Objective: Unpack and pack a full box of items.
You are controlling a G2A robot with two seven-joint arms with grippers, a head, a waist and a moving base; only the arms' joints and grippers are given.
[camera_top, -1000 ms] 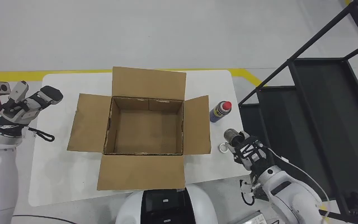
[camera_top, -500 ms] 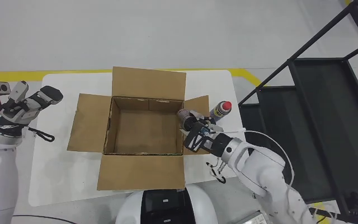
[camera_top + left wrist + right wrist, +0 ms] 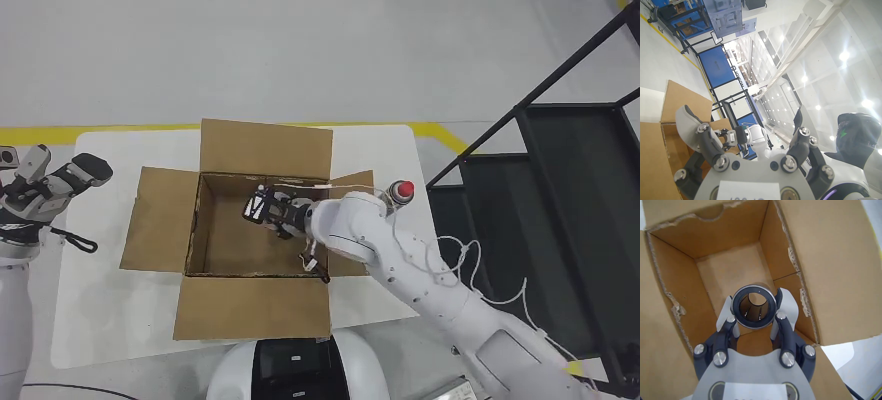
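The right gripper (image 3: 755, 298) hangs over the box (image 3: 829, 266), its fingers squeezed tight on a metal ring (image 3: 754, 324) — I think so it can set the ring down on the bare bottom. The left gripper (image 3: 741, 113) sits off beside the box, wide open and empty — out of the way.

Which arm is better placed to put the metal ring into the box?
The right. Its jaws hold the metal ring above the open box; the left arm's jaws are open and empty at the table's edge.
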